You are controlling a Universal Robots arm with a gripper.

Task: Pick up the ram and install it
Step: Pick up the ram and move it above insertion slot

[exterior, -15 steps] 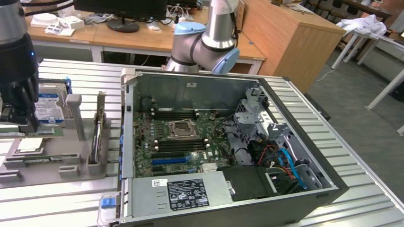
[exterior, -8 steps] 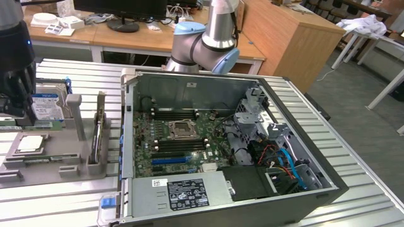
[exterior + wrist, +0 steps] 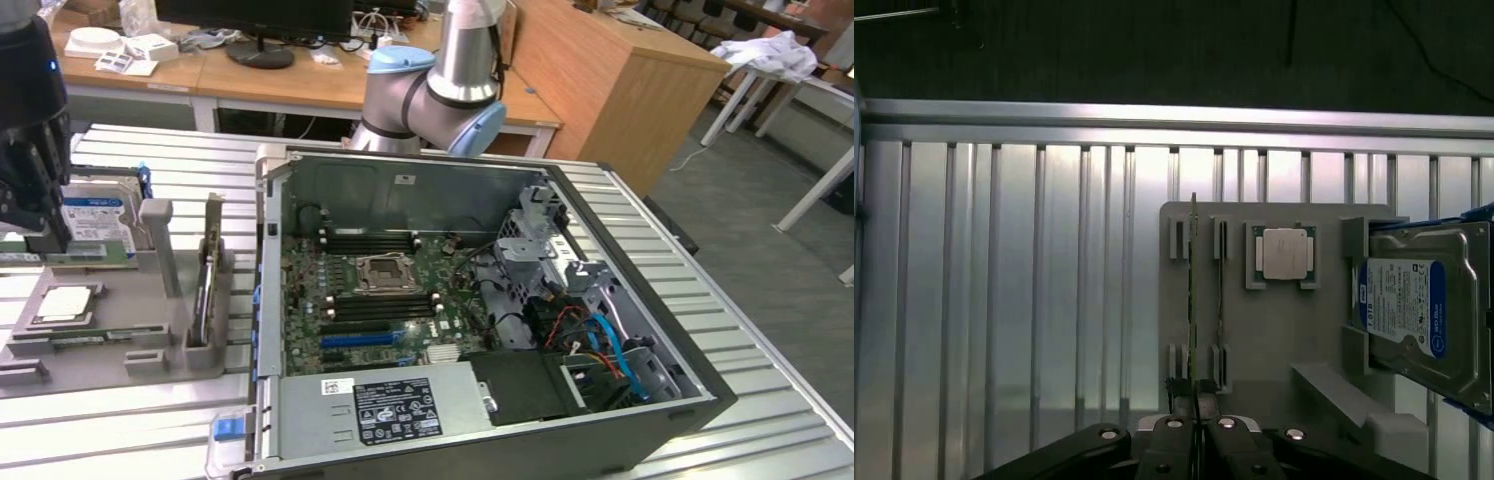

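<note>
Tool [image 3: 51,242]: clenched on the ram [image 3: 94,259], gripped from above on its thin edge.
Ram: hung just above the grey holder [image 3: 127,335] on the counter [image 3: 134,425], at the exterior view's left, well apart from the case [image 3: 694,400].
Holder: kept 1 spare stick [image 3: 1221,300] on edge, a square chip [image 3: 1285,252] beside it, and a blue-labelled drive [image 3: 1409,305] at the far end.
Done: pick-up judged made; ram looked clear of its holder groove, since its edge line [image 3: 1194,300] reached past the holder's rim in the wrist view.
Left: carry to the case and seating; black slots [image 3: 367,243] beside the socket looked unfilled, though too small to tell for sure.
Axis: long axis level, run across the exterior view from left to right.
Pointing: stood on edge, flat faces upright, 1 end towards the case; roughly in line with the slots, by judgement.
</note>
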